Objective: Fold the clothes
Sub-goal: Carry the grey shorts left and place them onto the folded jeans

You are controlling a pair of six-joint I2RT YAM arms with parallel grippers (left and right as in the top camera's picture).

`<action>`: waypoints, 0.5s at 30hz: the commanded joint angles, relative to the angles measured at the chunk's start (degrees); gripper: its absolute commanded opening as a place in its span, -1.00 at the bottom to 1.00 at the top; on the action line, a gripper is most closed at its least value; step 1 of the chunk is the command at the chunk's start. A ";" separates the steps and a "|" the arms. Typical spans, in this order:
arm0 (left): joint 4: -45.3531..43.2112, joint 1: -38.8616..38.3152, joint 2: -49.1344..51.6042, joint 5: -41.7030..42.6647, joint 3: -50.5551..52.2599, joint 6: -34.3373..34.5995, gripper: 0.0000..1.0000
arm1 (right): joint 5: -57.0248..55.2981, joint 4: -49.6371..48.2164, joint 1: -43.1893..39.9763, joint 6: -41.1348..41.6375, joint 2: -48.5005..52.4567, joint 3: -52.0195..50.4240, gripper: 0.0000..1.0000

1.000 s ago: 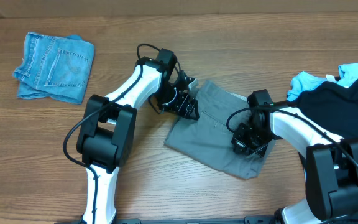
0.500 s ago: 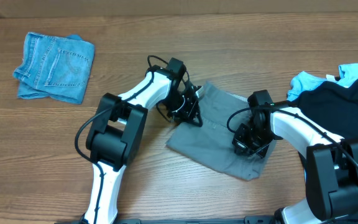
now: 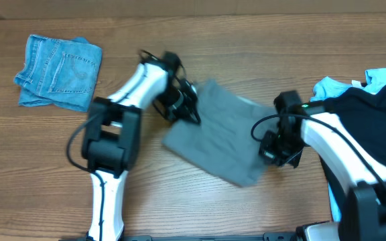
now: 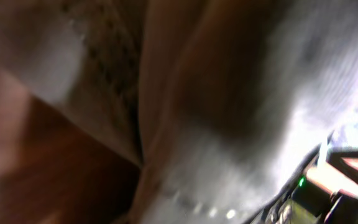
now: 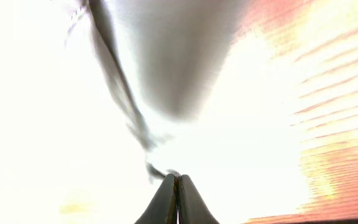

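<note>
Grey shorts [image 3: 213,137] lie spread on the wooden table [image 3: 246,40] in the middle of the overhead view. My left gripper [image 3: 183,108] is at their upper-left edge, shut on the fabric. The left wrist view is filled with blurred grey cloth [image 4: 229,93], and its fingers are hidden. At the shorts' right edge, my right gripper [image 3: 277,148] is shut, with nothing held at its tips [image 5: 178,177]. The cloth looks pulled by my left gripper alone.
Folded blue denim shorts [image 3: 59,72] lie at the far left. A black garment [image 3: 374,117] on top of a light-blue one [image 3: 337,87] is piled at the right edge, close behind my right arm.
My left gripper has shut on the shorts' edge and moved left. The grey shorts have shifted left with it. My right gripper has moved slightly right, still shut.
</note>
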State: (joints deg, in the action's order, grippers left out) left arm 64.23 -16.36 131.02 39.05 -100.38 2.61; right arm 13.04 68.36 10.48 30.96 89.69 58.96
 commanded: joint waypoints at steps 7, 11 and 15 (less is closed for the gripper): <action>-5.01 17.11 -8.68 -0.61 -16.35 8.72 -0.92 | -0.94 4.55 -0.33 -2.51 -10.36 9.66 -0.92; -13.79 24.96 -8.68 -0.46 -19.39 9.88 -0.92 | -0.09 5.79 -0.33 -2.51 -10.93 9.73 -0.92; -22.77 32.46 -8.50 -1.51 -19.41 11.10 -0.92 | 0.37 6.78 -0.33 -2.47 -10.93 9.73 -0.92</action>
State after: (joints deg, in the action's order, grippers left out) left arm 44.05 11.79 124.29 37.56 -118.28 11.33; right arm 12.71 74.83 10.48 28.86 79.50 67.51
